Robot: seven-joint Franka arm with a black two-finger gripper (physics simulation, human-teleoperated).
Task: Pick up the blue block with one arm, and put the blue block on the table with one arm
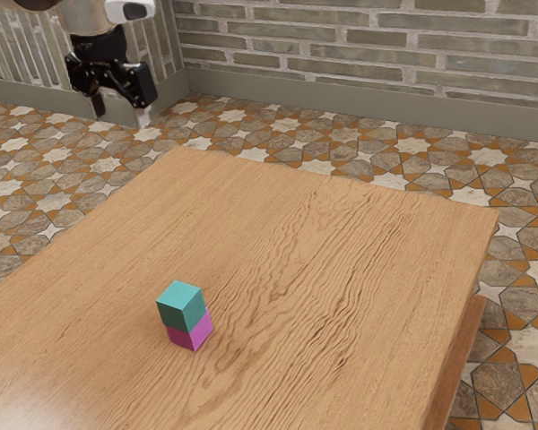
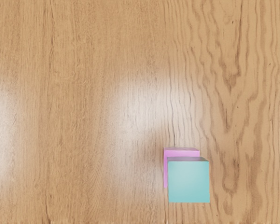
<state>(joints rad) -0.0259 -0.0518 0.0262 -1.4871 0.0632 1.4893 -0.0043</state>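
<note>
Gripper (image 1: 121, 110), fingers wide apart and empty; stage judged as approach. The next move calls for centring above the blue block (image 1: 181, 306), then lowering to grasp it alone. Blue block stacked on the pink block (image 1: 190, 334), which rests on the table (image 1: 341, 296).

Magenta block (image 1: 189, 336): small cube, partly covered
Brick wall (image 1: 386, 55): gray-green, pale mortar
Baseboard (image 1: 341, 100): gray, along the wall's foot
Floor (image 1: 345, 134): tiled, cream stars among brown and orange
Ribbed panel (image 1: 165, 40): pale, vertical strips
</note>
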